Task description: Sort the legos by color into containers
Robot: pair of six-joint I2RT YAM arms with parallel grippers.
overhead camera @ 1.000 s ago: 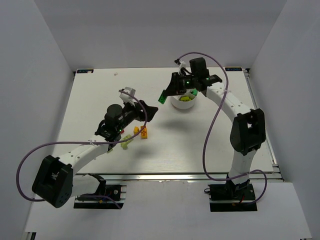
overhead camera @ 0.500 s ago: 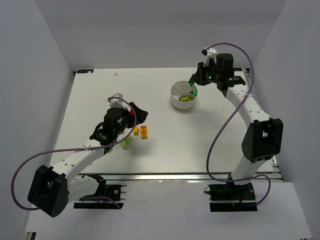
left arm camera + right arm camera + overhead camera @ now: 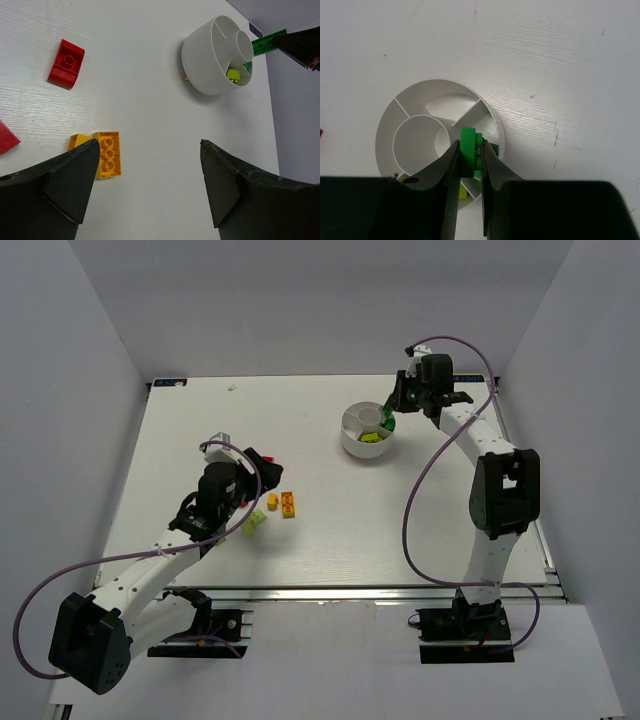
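Note:
The round white dish [image 3: 352, 441] stands at the back right of the table. My right gripper [image 3: 468, 148] is shut on a dark green lego [image 3: 468, 144] and holds it on edge above the dish's right wedge [image 3: 490, 131], beside the central cup [image 3: 415, 142]. It also shows in the top view [image 3: 388, 418]. A lime lego [image 3: 233, 74] lies in a near wedge. My left gripper [image 3: 147, 145] is open and empty above the table, left of an orange-yellow lego [image 3: 107, 154]. A red lego [image 3: 66, 63] lies farther off.
A second red piece [image 3: 6, 137] and a small orange piece [image 3: 78, 141] lie by my left finger. A lime lego [image 3: 253, 524] lies on the table near the left arm. The table's side walls rise on the left and right.
My right gripper carried the green lego from the dish's left side round to its right and now holds it over the right wedge. My left arm drew back toward the near left.

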